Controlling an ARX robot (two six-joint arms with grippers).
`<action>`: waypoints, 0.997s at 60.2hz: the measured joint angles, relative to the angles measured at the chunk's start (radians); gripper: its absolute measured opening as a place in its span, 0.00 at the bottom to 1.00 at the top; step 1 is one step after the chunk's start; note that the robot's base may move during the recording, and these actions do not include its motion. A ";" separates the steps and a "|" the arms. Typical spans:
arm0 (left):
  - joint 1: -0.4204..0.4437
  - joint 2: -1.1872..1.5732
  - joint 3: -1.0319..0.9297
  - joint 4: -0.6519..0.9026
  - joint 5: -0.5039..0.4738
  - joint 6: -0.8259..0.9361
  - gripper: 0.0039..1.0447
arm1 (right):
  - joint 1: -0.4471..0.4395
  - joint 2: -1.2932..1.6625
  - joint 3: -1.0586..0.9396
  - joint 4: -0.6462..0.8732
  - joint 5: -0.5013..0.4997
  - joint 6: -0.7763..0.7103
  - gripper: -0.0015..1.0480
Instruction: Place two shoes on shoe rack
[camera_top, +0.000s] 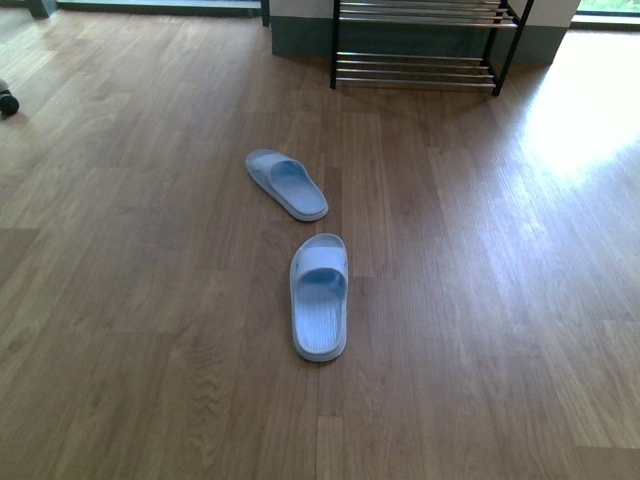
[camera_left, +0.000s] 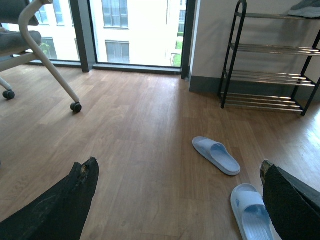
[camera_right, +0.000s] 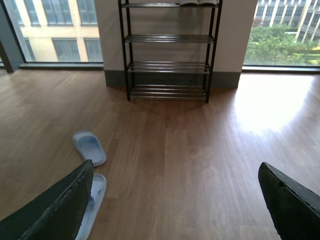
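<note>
On the wooden floor (camera_top: 150, 300) lie two pale blue shoes: the near slide (camera_top: 319, 298) is in the centre of the front view with its toe toward 12 o'clock, and the far slide (camera_top: 287, 184) is apart from it at about 11 o'clock, lying slantwise. The rack (camera_top: 420, 45) stands at 12 o'clock, against the wall. The left gripper (camera_left: 180, 210) and the right gripper (camera_right: 175, 210) are both spread wide and hold nothing.

Bare floor (camera_top: 450, 300) between slides (camera_top: 320, 297) and rack (camera_top: 420, 45).

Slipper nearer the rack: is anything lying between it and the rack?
Nothing: only bare wood floor separates that slipper from the rack, clear in the front view.
</note>
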 joint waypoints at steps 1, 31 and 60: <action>0.000 0.000 0.000 0.000 0.000 0.000 0.91 | 0.000 0.000 0.000 0.000 0.000 0.000 0.91; 0.000 0.000 0.000 0.000 0.002 0.000 0.91 | 0.000 -0.001 0.000 0.000 0.003 0.000 0.91; 0.000 0.000 0.000 0.000 0.002 0.000 0.91 | 0.000 -0.001 0.000 0.000 0.002 0.000 0.91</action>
